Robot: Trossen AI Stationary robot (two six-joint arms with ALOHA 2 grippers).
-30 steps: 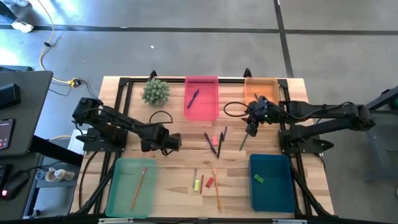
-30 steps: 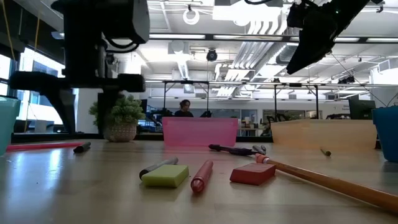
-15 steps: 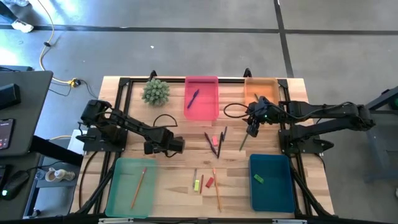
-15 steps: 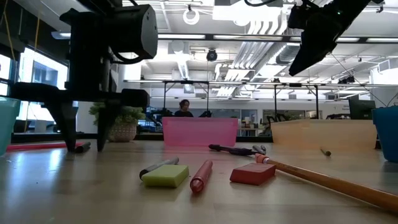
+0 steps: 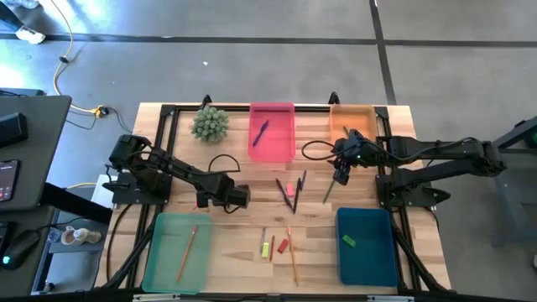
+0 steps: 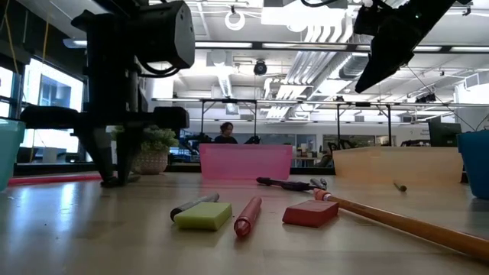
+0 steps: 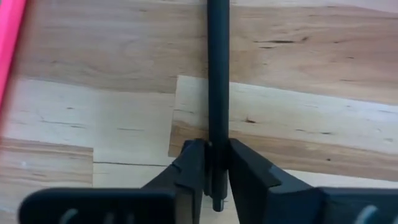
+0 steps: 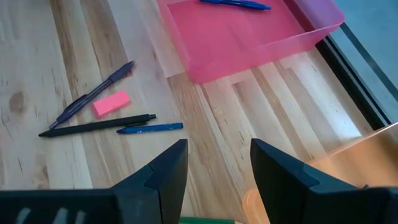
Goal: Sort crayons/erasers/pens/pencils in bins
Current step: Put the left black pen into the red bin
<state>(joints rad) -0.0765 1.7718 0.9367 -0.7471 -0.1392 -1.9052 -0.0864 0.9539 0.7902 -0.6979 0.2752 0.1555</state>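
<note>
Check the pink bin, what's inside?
Pink bin holds one blue pen, lying loose. The right wrist view shows only part of the bin; nothing else visible from above.

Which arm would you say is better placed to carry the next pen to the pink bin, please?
Left, likely. The left gripper is down on the table, closed around a dark pen; the right gripper hangs open and empty, so it would first need to grasp one.
</note>
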